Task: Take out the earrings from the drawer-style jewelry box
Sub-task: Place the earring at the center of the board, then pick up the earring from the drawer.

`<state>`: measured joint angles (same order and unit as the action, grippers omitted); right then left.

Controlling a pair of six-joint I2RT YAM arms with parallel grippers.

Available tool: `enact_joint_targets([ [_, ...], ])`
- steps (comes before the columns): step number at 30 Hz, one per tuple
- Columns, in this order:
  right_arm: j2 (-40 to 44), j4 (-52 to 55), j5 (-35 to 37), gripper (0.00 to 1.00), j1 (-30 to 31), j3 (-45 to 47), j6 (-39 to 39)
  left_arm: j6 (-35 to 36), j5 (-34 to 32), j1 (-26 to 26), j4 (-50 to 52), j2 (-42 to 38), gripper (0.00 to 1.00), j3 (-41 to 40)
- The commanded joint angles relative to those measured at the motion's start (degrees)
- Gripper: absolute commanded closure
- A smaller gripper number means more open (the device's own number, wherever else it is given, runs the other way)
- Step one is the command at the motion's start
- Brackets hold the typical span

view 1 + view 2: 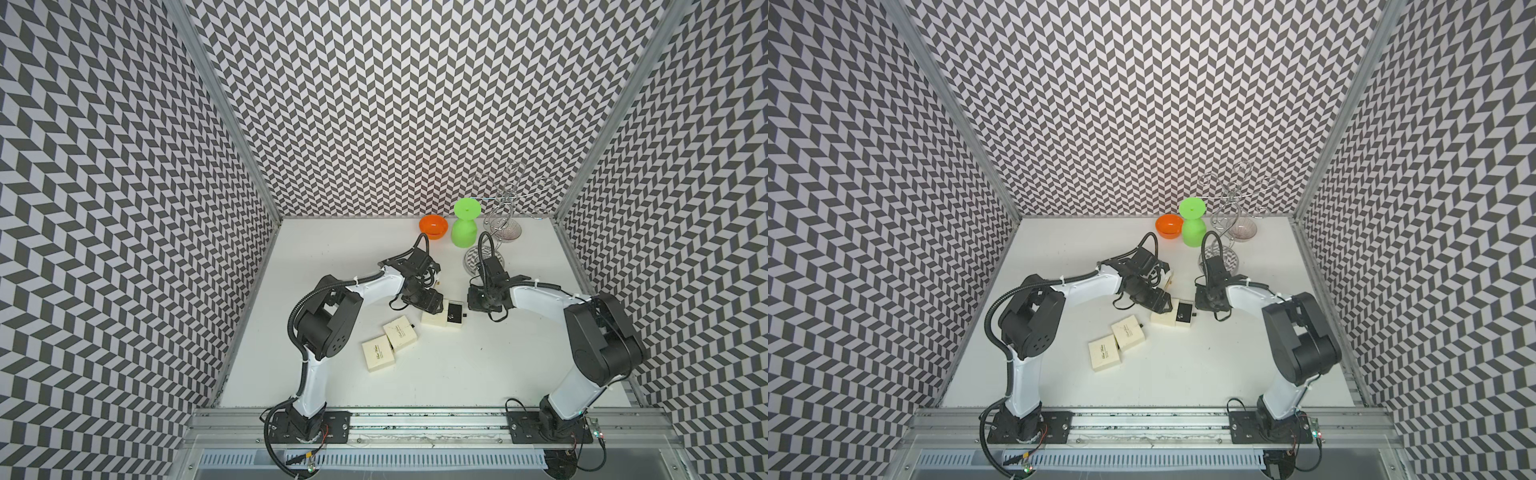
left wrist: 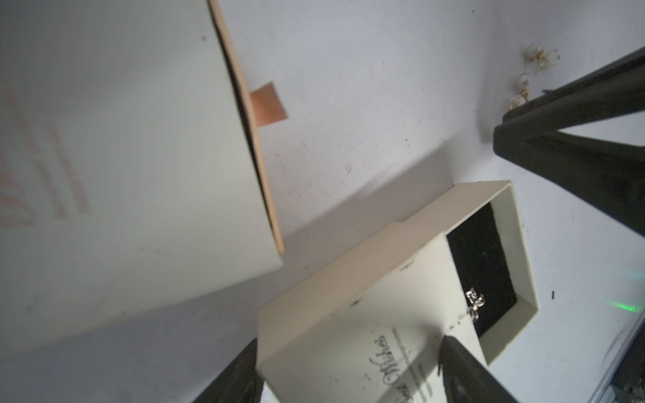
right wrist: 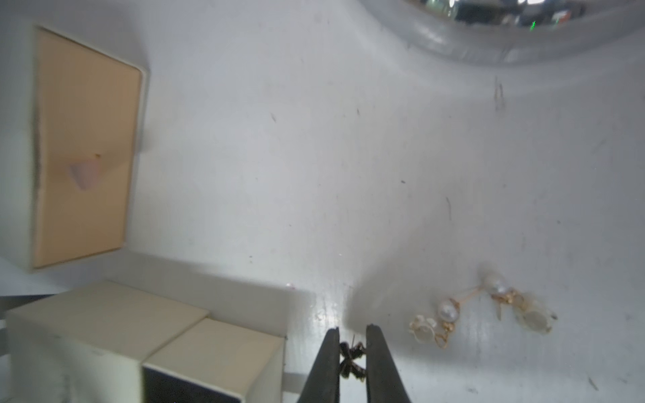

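Holding mid-table: left gripper (image 2: 350,340) is closed across the cream sleeve of the drawer-style jewelry box (image 2: 366,314), one finger on each side of it. Its drawer (image 2: 523,251) is pulled out to the right, black lining exposed. Silver earrings (image 2: 475,303) lie in the drawer on the lining, close to the mouth of the sleeve

Right gripper (image 3: 353,329) sits low just right of the drawer, pointing left towards it. Jaws are drawn in to a narrow gap, with a small dark earring (image 3: 352,361) caught between them and touching both fingers. Cannot tell whether the piece is clear of the table

Pearl-and-gold earrings (image 3: 450,314), a pair, lie on the white table (image 3: 279,174) just beside the right gripper, apart from the box

Second cream box (image 3: 83,146) has a peach drawer front with a small tab, drawer pushed in. It stands just far of the open box and is largely hidden under the left wrist in both top views

Two more cream boxes, closed and touching each other, sit near left: one (image 1: 401,332) towards the open box, one (image 1: 377,353) nearer the rail

Along the far edge, left to right: orange bowl (image 1: 433,225), green goblet-shaped cup (image 1: 465,228), silver wire stand (image 1: 505,208). A round glass dish (image 1: 471,259) lies just far of the right wrist
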<state>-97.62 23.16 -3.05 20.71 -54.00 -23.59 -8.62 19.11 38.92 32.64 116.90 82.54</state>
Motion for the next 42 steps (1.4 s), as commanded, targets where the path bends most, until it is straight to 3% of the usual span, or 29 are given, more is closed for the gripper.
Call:
enact_joint_targets([
  [1, 0.3, -2.8, 2.6, 0.79, 0.1, 0.5, -0.9, 0.7, -3.0, 0.4, 0.7, 0.6, 0.21, -0.9],
  [8, 7.3, -1.4, 4.3, 0.73, 0.9, 1.8, -0.8, 0.7, -2.9, 0.4, 0.6, 0.7, 0.21, -0.9],
  [16, 12.4, 2.0, -2.3, 0.72, 5.0, 0.7, 3.4, 0.4, -3.1, 0.4, 0.5, 0.8, 0.22, -0.9],
  [27, 8.0, 2.4, -7.0, 0.72, 10.5, -0.5, 4.6, 0.3, -3.0, 0.4, 0.5, 0.9, 0.22, -1.0],
  [42, 4.4, 3.5, -2.7, 0.69, 11.6, -1.5, 5.0, 0.4, -3.1, 0.4, 0.4, 0.9, 0.22, -1.1],
])
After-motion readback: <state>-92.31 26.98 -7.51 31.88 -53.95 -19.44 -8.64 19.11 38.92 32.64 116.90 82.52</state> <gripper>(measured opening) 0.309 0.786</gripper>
